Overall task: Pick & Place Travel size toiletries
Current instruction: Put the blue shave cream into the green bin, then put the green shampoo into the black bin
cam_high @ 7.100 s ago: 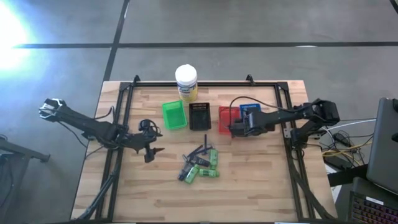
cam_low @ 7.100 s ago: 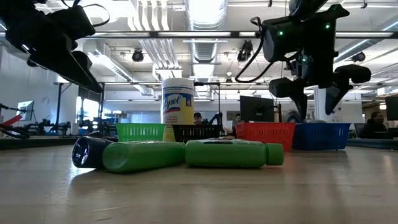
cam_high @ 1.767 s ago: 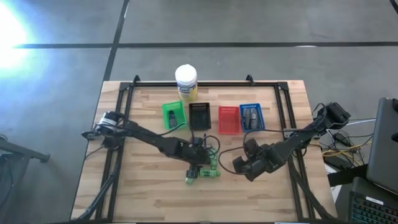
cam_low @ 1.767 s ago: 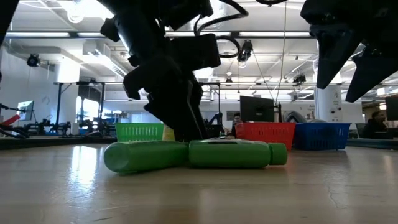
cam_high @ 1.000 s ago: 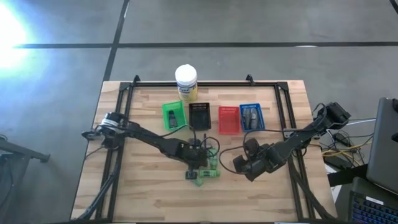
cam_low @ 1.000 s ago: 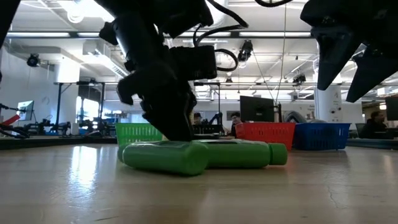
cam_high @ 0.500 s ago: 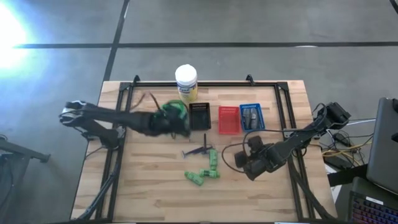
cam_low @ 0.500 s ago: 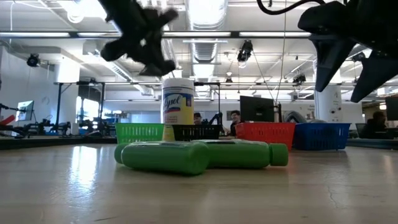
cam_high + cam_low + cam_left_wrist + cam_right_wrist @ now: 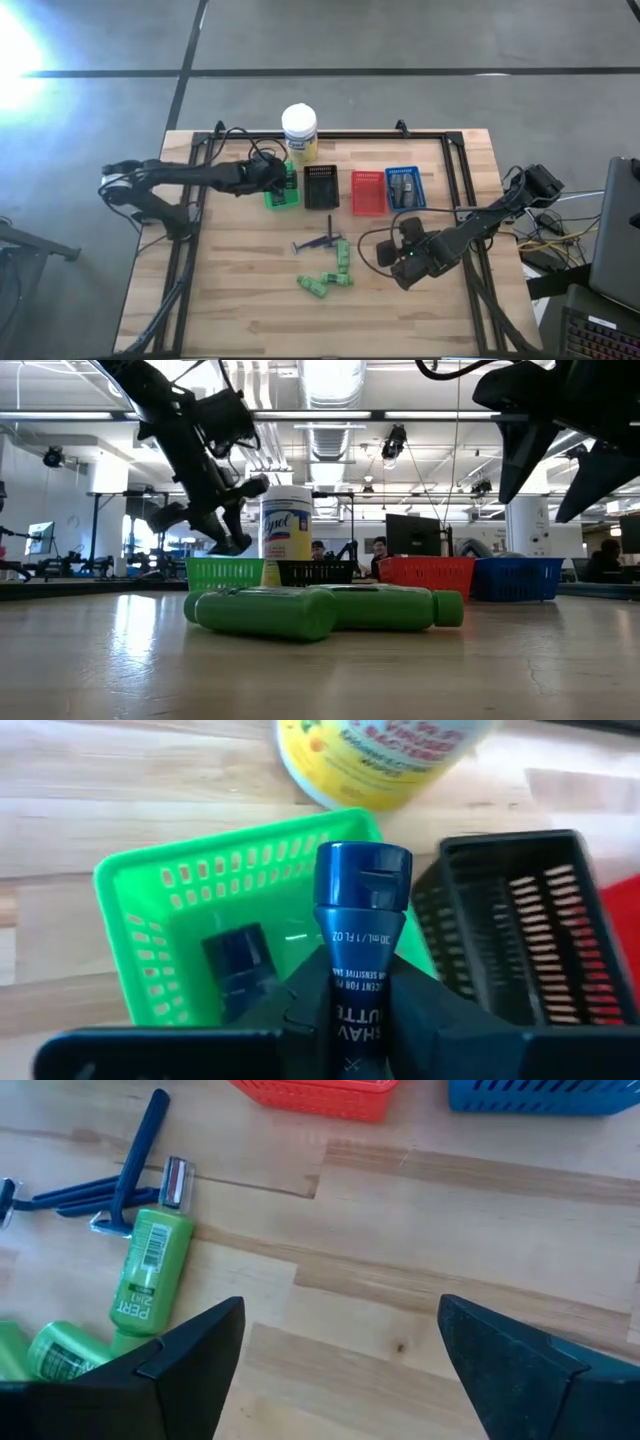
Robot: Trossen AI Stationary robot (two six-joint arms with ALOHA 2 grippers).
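My left gripper (image 9: 283, 180) hangs over the green basket (image 9: 270, 197) at the table's far side, shut on a dark blue tube (image 9: 362, 910). Another dark item (image 9: 240, 960) lies inside that basket. Green bottles (image 9: 343, 256) (image 9: 320, 285) and blue razors (image 9: 320, 243) lie in a loose group at the table's middle. My right gripper (image 9: 400, 257) hovers open to the right of them, above the wood, with nothing between its fingers (image 9: 180, 1350). My left gripper pinches the tube's lower body (image 9: 358, 1010) between its two fingers (image 9: 300, 1005), which lie along the tube. The capped end (image 9: 362, 875) sticks out past the fingertips. The tube is lifted clear, above the green basket's opening.
A black basket (image 9: 321, 186), a red basket (image 9: 367, 192) and a blue basket (image 9: 404, 188) holding dark items stand in a row right of the green one. A white-lidded yellow jar (image 9: 299, 132) stands behind them. Bare wood lies toward the near edge.
My left gripper has picked the dark blue tube from the group at the table's middle and carried it toward the far side, ending over the green basket. The green bottles have stayed lying on the wood. My right gripper has kept open.
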